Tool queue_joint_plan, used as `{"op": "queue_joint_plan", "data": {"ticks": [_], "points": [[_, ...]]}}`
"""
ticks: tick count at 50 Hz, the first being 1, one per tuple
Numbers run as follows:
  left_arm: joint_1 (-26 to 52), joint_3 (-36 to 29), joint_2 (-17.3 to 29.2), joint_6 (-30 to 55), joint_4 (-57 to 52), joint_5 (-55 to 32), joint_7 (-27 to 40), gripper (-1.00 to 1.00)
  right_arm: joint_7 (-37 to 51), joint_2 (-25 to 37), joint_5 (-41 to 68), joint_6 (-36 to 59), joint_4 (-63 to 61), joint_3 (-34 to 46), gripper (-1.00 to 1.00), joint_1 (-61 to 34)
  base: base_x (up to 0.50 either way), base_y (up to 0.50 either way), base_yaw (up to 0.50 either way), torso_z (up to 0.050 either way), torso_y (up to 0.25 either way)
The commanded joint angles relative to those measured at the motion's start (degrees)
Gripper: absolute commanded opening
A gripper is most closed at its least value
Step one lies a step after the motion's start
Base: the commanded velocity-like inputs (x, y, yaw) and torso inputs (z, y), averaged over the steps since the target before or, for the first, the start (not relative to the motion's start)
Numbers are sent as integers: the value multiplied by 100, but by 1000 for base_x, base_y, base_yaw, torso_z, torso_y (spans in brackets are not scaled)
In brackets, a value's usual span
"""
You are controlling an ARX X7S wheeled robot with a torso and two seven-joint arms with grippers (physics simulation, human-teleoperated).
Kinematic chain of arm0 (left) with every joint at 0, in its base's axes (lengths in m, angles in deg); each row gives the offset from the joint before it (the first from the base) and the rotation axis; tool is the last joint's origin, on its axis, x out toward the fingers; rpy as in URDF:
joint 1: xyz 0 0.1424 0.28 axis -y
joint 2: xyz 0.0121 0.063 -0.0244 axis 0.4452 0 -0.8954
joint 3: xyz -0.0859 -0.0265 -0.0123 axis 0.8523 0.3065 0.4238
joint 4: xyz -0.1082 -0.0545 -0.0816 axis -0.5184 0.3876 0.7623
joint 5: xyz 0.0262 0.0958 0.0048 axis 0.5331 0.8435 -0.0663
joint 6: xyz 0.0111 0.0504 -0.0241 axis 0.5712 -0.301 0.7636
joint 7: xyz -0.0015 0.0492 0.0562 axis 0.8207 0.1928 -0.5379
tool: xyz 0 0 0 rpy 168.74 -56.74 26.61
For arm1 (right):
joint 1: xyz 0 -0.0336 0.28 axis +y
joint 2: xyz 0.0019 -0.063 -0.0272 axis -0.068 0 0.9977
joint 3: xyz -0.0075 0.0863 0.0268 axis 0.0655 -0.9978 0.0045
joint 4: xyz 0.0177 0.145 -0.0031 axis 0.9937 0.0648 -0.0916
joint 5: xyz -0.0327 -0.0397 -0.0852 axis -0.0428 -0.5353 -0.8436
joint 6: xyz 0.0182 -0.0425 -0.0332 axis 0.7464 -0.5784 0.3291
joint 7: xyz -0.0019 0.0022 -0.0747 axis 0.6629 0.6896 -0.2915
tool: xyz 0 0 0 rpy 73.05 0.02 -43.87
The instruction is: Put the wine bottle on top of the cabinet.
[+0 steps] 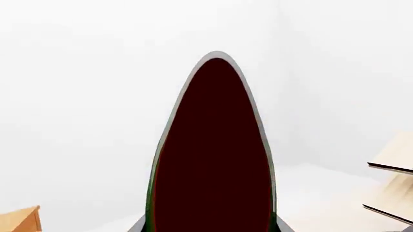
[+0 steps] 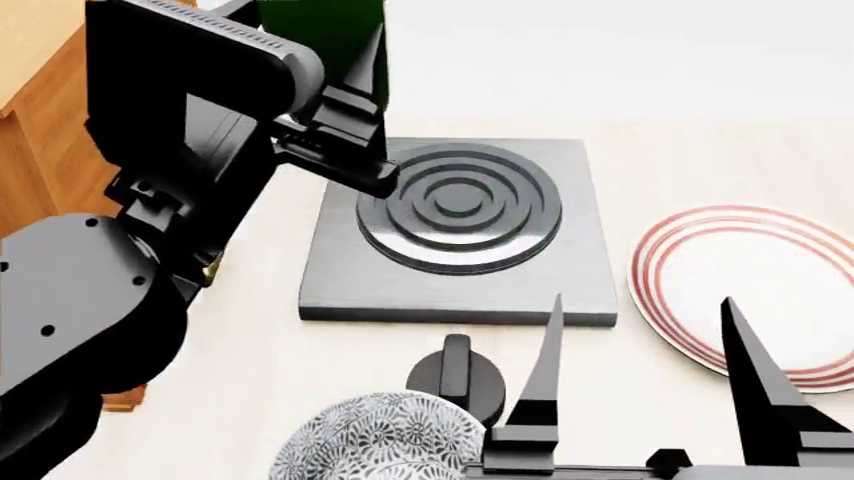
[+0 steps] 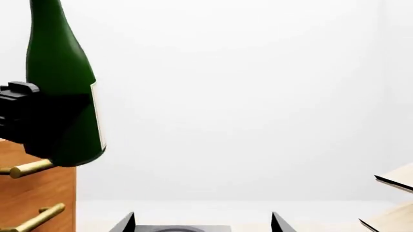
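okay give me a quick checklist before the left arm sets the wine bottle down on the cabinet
1. Grip: left gripper shut on the tall dark green glass wine bottle: ok.
2. Bottle lifted beside the orange-brown wooden cabinet front with brass handles: not ok.
3. Bottle upright: slightly tilted, not ok.
4. Bottle base fully over the cabinet top: not ok.
5. Right gripper open, away from the bottle: ok.

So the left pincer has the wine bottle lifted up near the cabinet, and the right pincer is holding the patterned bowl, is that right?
Not quite. The left pincer does hold the wine bottle lifted beside the cabinet, as the right wrist view shows. But in the head view the right pincer is open and holds nothing; the patterned bowl sits on the table beside it.
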Motion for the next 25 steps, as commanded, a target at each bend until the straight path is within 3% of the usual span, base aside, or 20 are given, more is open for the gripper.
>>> {"op": "queue_joint_plan", "data": {"ticks": [1, 11, 25], "points": [[1539, 140, 185, 858, 407, -76, -30, -100, 35, 24, 45, 35, -74, 10, 100, 2, 0, 0, 0, 0, 0], [2980, 161, 222, 1147, 1660, 193, -531, -100, 30, 30, 132, -26, -57, -50, 100, 38, 0, 0, 0, 0, 1], [4170, -189, 221, 924, 3629, 875, -1225, -100, 30, 39, 180, -79, -19, -63, 100, 56, 0, 0, 0, 1, 1]]}}
